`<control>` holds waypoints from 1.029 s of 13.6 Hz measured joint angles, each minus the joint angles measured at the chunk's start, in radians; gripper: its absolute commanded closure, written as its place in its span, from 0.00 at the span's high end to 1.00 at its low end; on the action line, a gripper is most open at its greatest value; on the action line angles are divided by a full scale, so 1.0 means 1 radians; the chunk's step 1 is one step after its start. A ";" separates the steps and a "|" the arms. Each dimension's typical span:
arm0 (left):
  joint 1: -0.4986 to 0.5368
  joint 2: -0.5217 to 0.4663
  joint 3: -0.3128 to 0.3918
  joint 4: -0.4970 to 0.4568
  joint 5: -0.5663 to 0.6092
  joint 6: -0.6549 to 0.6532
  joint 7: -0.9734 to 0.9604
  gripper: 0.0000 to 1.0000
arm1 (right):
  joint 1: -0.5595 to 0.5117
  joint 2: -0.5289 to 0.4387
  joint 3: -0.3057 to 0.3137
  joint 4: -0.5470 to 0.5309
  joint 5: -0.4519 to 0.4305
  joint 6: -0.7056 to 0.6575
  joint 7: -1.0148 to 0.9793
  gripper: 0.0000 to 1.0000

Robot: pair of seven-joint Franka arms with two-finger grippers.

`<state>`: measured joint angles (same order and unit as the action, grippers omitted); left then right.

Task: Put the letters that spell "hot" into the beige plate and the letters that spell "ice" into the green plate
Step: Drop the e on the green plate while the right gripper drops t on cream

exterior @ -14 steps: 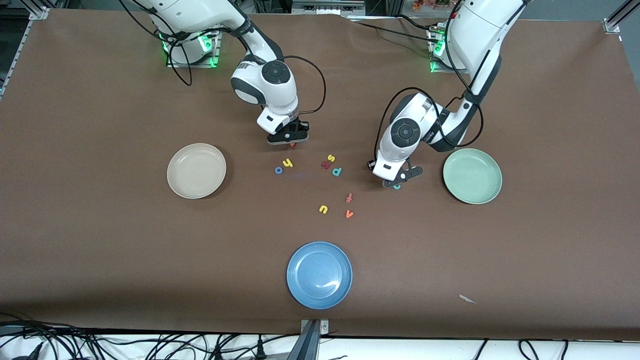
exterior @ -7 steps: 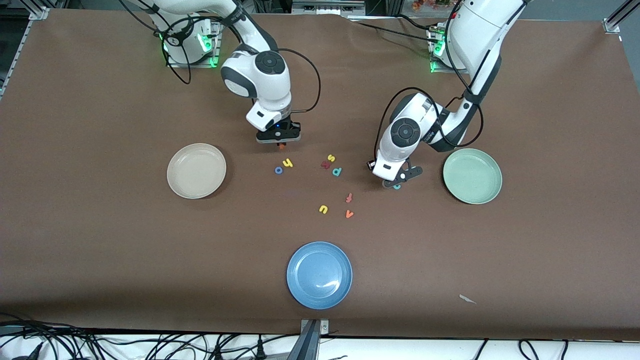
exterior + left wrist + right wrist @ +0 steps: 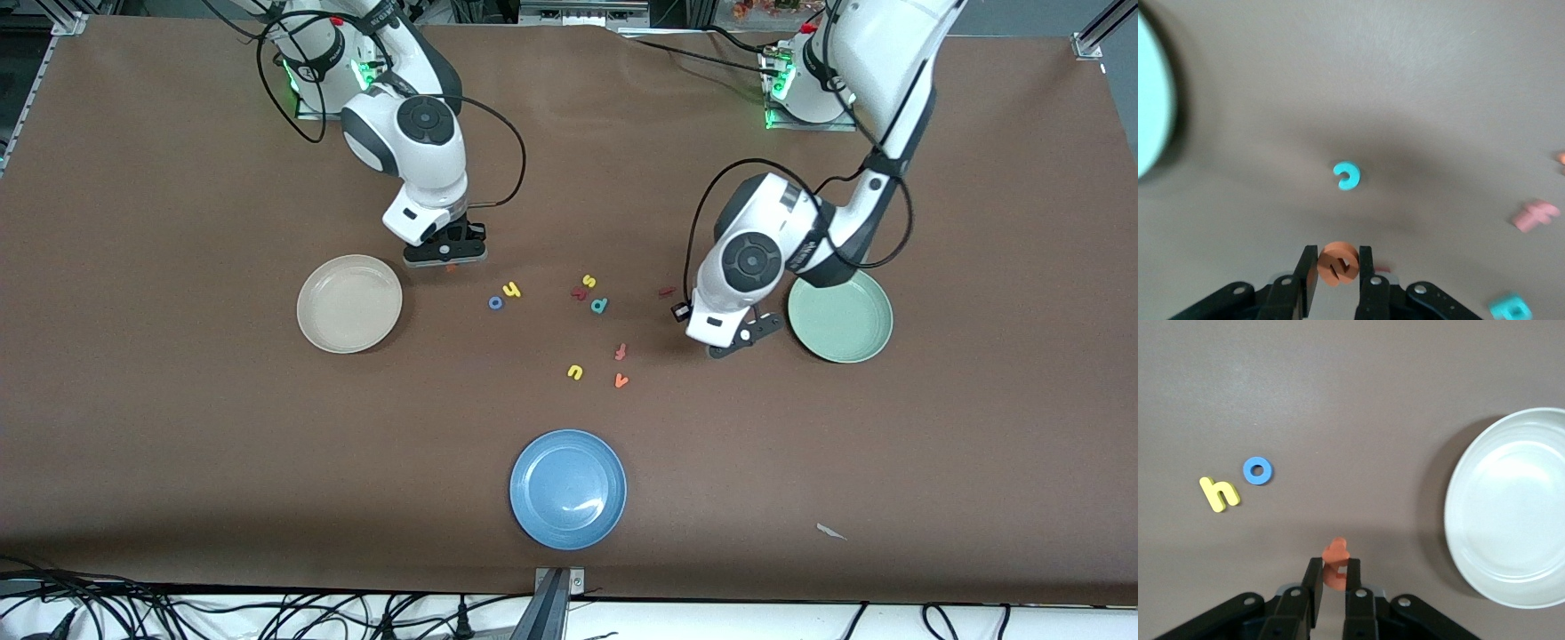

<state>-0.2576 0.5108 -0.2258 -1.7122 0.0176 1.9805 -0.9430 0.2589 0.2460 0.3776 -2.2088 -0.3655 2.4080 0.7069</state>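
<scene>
yellow letter: h
blue letter: o
teal letter: c
other teal letter: p, near the yellow s

Orange "t" and orange "e" held aloft. Yellow "h", blue "o", teal "c", red "i" flat on table; beige plate and green plate empty.

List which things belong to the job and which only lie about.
Job: yellow h, blue o, orange t, dark red i, teal c, orange e, beige plate, green plate.
Lying about: blue plate, s, u, p, v, dark red letter.
</scene>
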 measured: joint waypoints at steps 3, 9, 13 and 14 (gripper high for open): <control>0.072 -0.029 0.002 0.107 -0.011 -0.196 0.145 0.19 | -0.033 -0.031 -0.030 0.000 0.076 -0.042 -0.168 0.00; 0.311 -0.030 0.016 0.098 0.078 -0.299 0.594 0.20 | -0.046 -0.066 -0.172 -0.001 0.153 -0.086 -0.446 0.00; 0.361 0.074 0.016 0.029 0.137 -0.151 0.674 0.31 | -0.055 -0.059 -0.262 -0.008 0.238 -0.084 -0.617 0.15; 0.361 0.092 0.016 -0.001 0.138 -0.095 0.675 0.39 | -0.061 -0.056 -0.273 -0.008 0.246 -0.083 -0.642 0.55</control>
<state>0.1037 0.6030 -0.2101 -1.7136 0.1551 1.8855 -0.2684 0.1974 0.1899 0.1041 -2.2168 -0.1195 2.3255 0.0647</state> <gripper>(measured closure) 0.705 0.819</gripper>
